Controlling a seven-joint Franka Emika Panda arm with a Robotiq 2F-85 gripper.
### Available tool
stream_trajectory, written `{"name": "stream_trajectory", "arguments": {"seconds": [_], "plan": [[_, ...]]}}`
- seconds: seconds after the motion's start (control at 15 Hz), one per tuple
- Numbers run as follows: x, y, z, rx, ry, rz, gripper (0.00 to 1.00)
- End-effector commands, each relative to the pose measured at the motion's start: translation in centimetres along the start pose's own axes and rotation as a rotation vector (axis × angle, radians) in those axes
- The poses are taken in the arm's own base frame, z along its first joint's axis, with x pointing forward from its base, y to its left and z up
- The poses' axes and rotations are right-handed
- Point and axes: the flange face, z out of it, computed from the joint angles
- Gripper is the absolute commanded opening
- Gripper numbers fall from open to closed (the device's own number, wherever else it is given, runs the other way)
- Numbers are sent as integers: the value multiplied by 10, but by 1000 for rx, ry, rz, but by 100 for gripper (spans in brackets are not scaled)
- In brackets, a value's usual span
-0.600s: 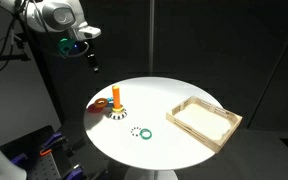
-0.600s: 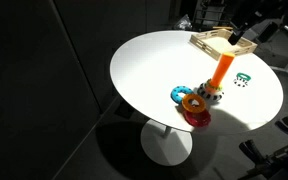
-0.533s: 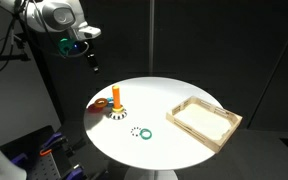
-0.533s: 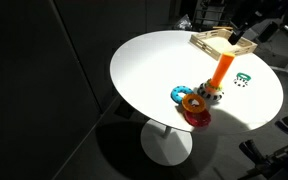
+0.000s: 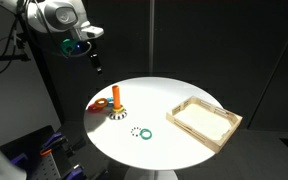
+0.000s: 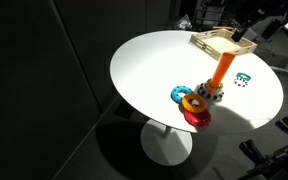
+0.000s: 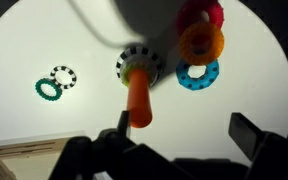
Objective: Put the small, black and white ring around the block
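The small black and white ring lies flat on the round white table, touching the green ring. It also shows in the wrist view, next to the green ring. The orange block stands upright, with the larger black and white ring around its base. The block also shows in an exterior view and the wrist view. My gripper hangs high above the table's far left edge, open and empty. Its jaws frame the orange block.
A shallow wooden tray sits on one side of the table. Blue, orange and red pieces lie beside the block. The surroundings are dark, and a pole stands behind the table.
The arm has barely shifted. Nothing on the table has moved.
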Motion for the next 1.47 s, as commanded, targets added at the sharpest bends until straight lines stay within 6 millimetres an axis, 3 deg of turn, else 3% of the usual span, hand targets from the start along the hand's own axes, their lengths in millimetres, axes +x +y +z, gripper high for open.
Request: {"name": "stream_trajectory", "arguments": {"seconds": [0.0, 0.33, 0.8, 0.87, 0.93, 1.27, 1.4], "plan": [[24, 32, -6, -41, 31, 64, 100], [49, 84, 0, -88, 20, 154, 100], [72, 145, 31, -114, -79, 280, 100], [74, 148, 33, -113, -82, 286, 100], [63, 143, 32, -99, -69, 269, 100], [65, 144, 35, -111, -83, 284, 100], [72, 156, 41, -155, -83, 313, 100]]}}
